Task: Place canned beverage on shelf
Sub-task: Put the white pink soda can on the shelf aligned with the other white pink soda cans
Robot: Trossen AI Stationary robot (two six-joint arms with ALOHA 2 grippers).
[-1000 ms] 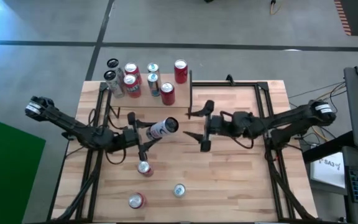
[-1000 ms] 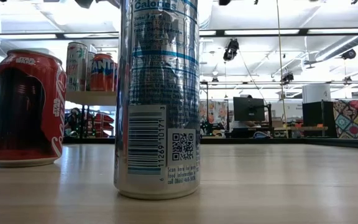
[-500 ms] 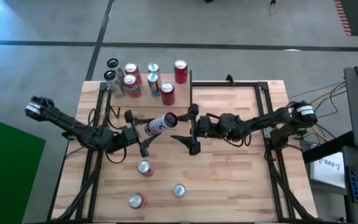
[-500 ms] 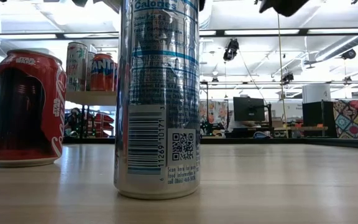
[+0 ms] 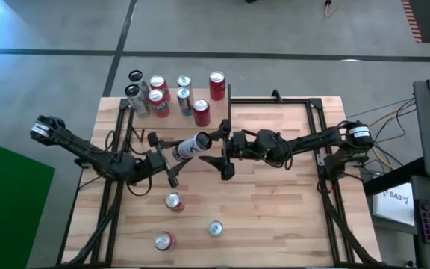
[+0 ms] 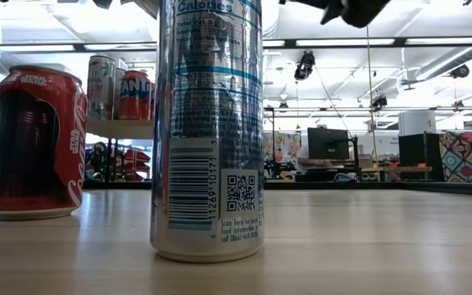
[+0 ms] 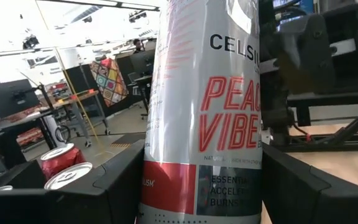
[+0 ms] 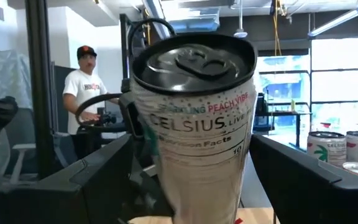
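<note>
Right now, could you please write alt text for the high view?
The left gripper holds a tall white and red can tilted above the wooden table, while the open right gripper straddles its top end. Eight cans stand on the light wooden shelf; three on the table.

Overhead looks down at an angle; low sits at tabletop level; both wrist views closely share the white can.

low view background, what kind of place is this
Probably a robotics lab or open workshop: strip ceiling lights, desks with monitors behind the table, and a person at another rig in the right wrist view.
</note>
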